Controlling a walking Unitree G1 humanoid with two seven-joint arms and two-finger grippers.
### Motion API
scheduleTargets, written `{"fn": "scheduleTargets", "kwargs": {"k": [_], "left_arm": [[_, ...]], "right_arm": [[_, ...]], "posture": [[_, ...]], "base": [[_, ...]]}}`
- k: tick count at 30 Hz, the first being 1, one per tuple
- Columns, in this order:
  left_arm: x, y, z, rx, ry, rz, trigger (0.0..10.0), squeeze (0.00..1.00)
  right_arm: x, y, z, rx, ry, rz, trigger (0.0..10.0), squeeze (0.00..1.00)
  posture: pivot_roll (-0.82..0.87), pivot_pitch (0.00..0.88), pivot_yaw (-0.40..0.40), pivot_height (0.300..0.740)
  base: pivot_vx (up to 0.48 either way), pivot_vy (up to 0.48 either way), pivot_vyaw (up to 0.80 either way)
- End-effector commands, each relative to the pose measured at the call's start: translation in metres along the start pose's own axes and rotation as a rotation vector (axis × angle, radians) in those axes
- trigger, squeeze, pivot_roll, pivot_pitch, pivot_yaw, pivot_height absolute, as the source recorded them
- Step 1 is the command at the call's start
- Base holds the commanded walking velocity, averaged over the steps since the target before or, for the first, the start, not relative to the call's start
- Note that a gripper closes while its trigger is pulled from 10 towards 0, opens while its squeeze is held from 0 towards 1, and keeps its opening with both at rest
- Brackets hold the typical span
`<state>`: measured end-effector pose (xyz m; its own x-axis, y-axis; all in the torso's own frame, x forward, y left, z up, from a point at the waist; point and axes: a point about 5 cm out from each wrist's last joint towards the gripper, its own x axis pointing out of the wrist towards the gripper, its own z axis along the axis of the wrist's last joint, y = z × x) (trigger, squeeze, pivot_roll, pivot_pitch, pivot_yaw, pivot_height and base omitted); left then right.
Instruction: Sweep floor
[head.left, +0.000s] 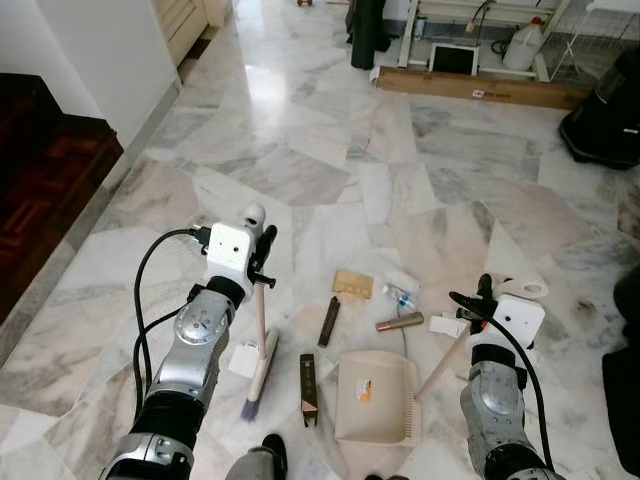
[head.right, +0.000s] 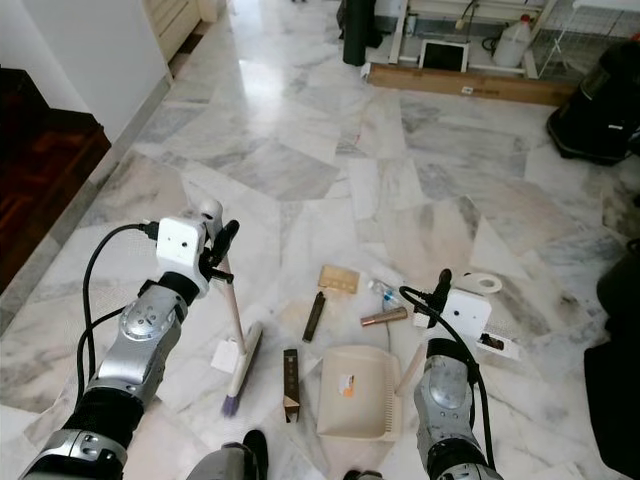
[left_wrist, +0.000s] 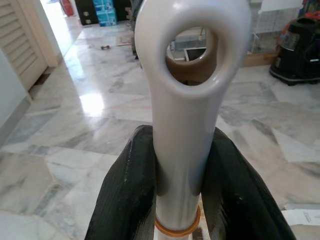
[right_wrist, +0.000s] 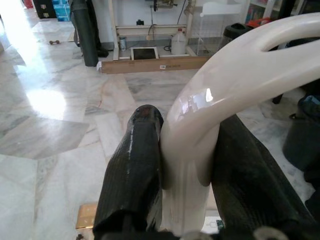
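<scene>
I'm in the sweeping step now, with both implements in hand and the litter not yet in the pan. My left tool (head.left: 262, 258) is clamped tight on the cream plastic handle of the long-handled broom; in the left wrist view its black fingers (left_wrist: 127, 192) press the shaft on both sides just below the hanging loop. The broom's purple-tipped bristles sit on the white marble floor (head.left: 300, 170), next to a scrap of white paper (head.left: 243, 360). My right tool (head.left: 478, 300) is closed on the looped handle of the beige plastic dustpan (head.left: 375, 397), fingers (right_wrist: 132, 170) squeezing the grip, and the pan lies flat on the floor between my arms. The rubbish is scattered just beyond and beside the pan: a dark brown stick (head.left: 329, 321), a tan cardboard piece (head.left: 352, 283), a copper-coloured tube (head.left: 399, 322), a small brown box (head.left: 308, 389) near the pan's left edge. I reckon the next move is dragging the broom rightwards, pushing debris towards the pan mouth while I hold the pan steady.
</scene>
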<state>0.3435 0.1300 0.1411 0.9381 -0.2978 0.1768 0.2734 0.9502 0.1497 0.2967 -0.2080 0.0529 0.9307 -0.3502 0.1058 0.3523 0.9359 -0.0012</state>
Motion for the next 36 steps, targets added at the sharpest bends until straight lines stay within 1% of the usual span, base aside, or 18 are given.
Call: {"fn": "scheduleTargets", "kwargs": {"k": [1,6,7,9,17,21,23,25,27,29,32,33,34,36], "left_arm": [[0.000,-0.001,-0.001,-0.005,-0.021,-0.008,10.0,0.00],[0.000,-0.003,-0.003,-0.034,-0.023,-0.015,10.0,0.00],[0.000,-0.005,-0.004,-0.065,-0.021,-0.023,10.0,0.00],[0.000,-0.006,-0.004,-0.094,-0.023,-0.027,10.0,0.00],[0.004,-0.010,-0.005,-0.138,-0.006,-0.052,10.0,0.00],[0.007,-0.008,-0.005,-0.172,0.022,-0.048,10.0,0.00],[0.008,-0.003,-0.004,-0.186,0.037,-0.020,10.0,0.00],[0.007,0.002,-0.002,-0.206,0.031,0.004,10.0,0.00],[0.007,0.004,-0.001,-0.218,0.034,0.015,10.0,0.00],[0.008,0.006,0.001,-0.261,0.038,0.034,10.0,0.00],[0.011,0.005,0.003,-0.331,0.035,0.055,10.0,0.00],[0.013,0.004,0.004,-0.377,0.034,0.067,10.0,0.00],[0.016,0.004,0.004,-0.451,0.033,0.091,10.0,0.00],[0.020,0.004,0.007,-0.528,0.031,0.112,10.0,0.00]], "right_arm": [[-0.015,-0.005,-0.021,-0.018,0.112,-0.006,10.0,0.00],[-0.015,-0.006,-0.021,-0.015,0.109,-0.007,10.0,0.00],[-0.015,-0.006,-0.021,-0.015,0.109,-0.005,10.0,0.00],[-0.015,-0.007,-0.021,-0.015,0.110,-0.003,10.0,0.00],[-0.012,-0.005,-0.019,-0.011,0.110,-0.003,10.0,0.00],[-0.010,-0.006,-0.018,-0.010,0.109,-0.004,10.0,0.00],[-0.008,-0.006,-0.016,-0.009,0.099,-0.006,10.0,0.00],[-0.008,-0.006,-0.015,-0.009,0.098,-0.009,10.0,0.00],[-0.007,-0.007,-0.015,-0.009,0.100,-0.011,10.0,0.00],[-0.006,-0.006,-0.015,-0.009,0.103,-0.012,10.0,0.00],[-0.006,-0.006,-0.015,-0.009,0.106,-0.010,10.0,0.00],[-0.006,-0.006,-0.015,-0.009,0.106,-0.010,10.0,0.00],[-0.005,-0.006,-0.015,-0.008,0.107,-0.011,10.0,0.00],[-0.005,-0.005,-0.014,-0.007,0.106,-0.011,10.0,0.00]], "posture": [[0.15,0.204,0.006,0.740],[0.15,0.201,0.005,0.740],[0.15,0.196,0.004,0.740],[0.15,0.194,0.004,0.740],[0.15,0.178,0.003,0.740],[0.15,0.167,0.003,0.740],[0.15,0.165,0.003,0.740],[0.15,0.163,0.003,0.740],[0.16,0.163,0.002,0.740],[0.16,0.163,0.003,0.740],[0.16,0.160,0.002,0.740],[0.16,0.160,0.003,0.740],[0.16,0.159,0.003,0.740],[0.16,0.159,0.003,0.740]], "base": [[0.000,0.000,0.00],[0.000,0.000,0.00],[0.000,0.000,0.00],[0.000,0.000,0.00],[0.000,0.000,0.00],[0.000,0.000,0.00],[0.000,0.000,0.00],[0.000,0.000,0.00],[0.000,0.000,0.00],[0.000,0.000,0.00],[0.000,0.000,0.00],[0.000,0.000,0.00],[0.000,0.000,0.00],[0.000,0.000,0.00]]}}
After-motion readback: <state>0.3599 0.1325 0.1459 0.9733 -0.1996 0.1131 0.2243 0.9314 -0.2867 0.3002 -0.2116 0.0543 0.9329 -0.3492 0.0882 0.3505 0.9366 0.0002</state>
